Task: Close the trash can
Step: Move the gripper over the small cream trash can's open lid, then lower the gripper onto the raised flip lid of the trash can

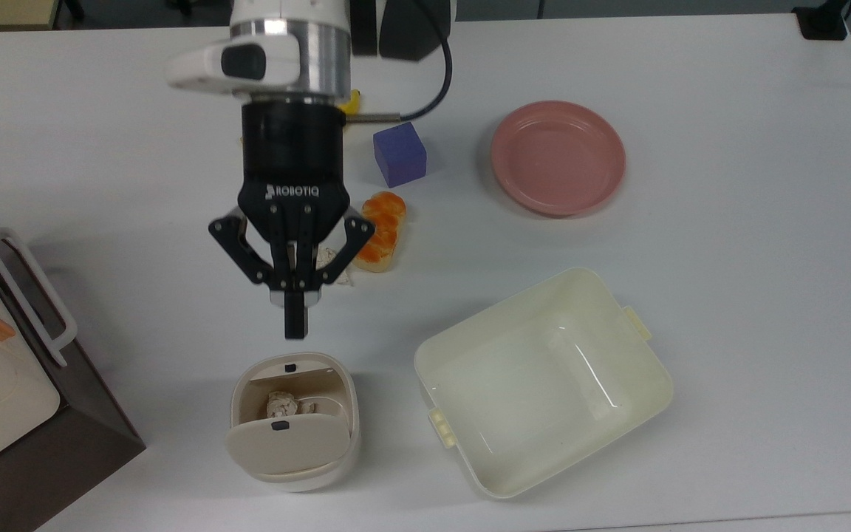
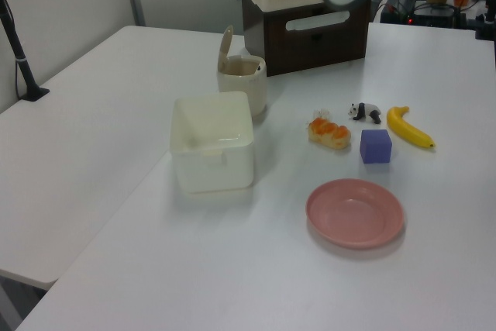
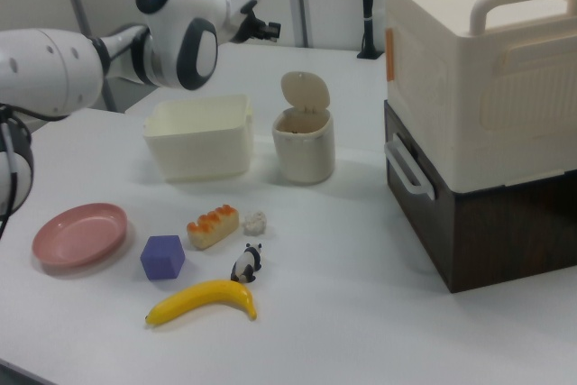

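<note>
A small beige trash can [image 1: 292, 421] stands on the white counter [image 1: 728, 244] just beside the cream tub [image 1: 544, 380], its hinged lid [image 1: 289, 443] propped upright and crumpled paper inside. It looks like light, stiff plastic that could slide or tip, so a gentle downward push on the lid's top edge seems wiser than gripping. The claw [image 1: 293, 325], fingers pinched together and empty, hovers above the can's rim. Its body reads "ROBOTIQ"

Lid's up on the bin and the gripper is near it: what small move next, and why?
Probably carry the gripper on past the trash can rim to above its raised lid, then press down. The lid stands upright, paper shows inside, and the shut fingers sit just short of the rim in the top view.
</note>
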